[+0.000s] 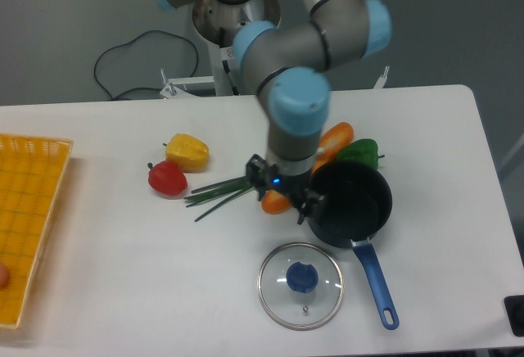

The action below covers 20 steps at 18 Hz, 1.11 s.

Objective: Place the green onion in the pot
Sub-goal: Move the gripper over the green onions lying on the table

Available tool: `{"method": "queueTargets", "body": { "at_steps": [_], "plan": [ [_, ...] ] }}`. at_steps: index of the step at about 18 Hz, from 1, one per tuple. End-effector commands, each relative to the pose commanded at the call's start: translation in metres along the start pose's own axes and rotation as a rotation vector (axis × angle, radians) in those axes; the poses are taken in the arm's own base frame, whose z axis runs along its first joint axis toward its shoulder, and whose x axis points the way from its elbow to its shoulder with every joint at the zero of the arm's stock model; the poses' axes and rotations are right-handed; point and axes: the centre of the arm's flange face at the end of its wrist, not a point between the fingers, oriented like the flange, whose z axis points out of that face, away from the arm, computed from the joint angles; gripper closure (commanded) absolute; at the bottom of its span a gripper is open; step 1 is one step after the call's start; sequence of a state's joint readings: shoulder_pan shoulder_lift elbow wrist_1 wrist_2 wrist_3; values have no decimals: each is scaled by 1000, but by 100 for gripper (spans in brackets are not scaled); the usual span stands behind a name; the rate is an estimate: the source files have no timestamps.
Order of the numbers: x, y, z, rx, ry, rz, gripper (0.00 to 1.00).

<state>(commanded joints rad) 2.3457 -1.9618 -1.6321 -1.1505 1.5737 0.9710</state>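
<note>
Green onion [219, 192] lies left of the pot [354, 205], white end hidden under the gripper [288, 202]; finger state unreadable.

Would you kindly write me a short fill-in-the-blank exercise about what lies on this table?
1. The pot has a long handle coloured ____.
2. The glass lid lies on the ____, not on the pot.
3. The green onion lies ____ the pot, on the table.
4. Beside the red tomato sits a pepper coloured ____.

Missing words: blue; table; outside; yellow
</note>
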Motion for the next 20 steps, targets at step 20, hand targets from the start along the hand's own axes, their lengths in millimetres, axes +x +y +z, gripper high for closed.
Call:
{"method": "queueTargets", "body": {
  "at_steps": [20],
  "plan": [
    [91,-29,80,-254,-13,181,0]
  ]
}}
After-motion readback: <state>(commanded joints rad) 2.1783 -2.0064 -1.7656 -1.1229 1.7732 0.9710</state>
